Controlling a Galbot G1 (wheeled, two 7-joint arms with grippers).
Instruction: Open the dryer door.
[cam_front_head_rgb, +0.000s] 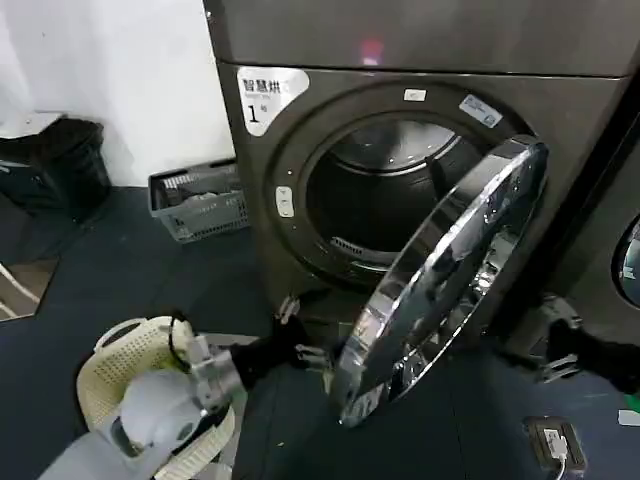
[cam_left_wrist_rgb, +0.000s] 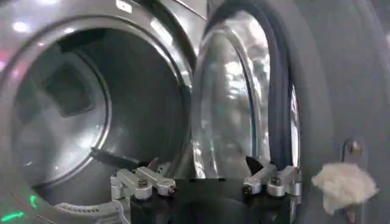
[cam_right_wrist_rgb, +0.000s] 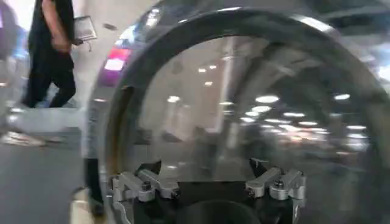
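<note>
Neighbouring machine's door (cam_front_head_rgb: 630, 262) cut off by edge.

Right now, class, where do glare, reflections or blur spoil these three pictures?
Head view: the dryer door's chrome rim mirrors the room in bright streaks, and a pink glare spot sits on the panel above the drum opening. Left wrist view: the door glass carries pale reflections and the drum is soft. Right wrist view: ceiling lights reflect across the glass, and the background is motion-blurred.

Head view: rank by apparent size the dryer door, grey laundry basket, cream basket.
1. dryer door, open, largest.
2. cream basket, partly hidden by the left arm and nearer the camera.
3. grey laundry basket, farther off; 2 versus 3 unsure.
</note>
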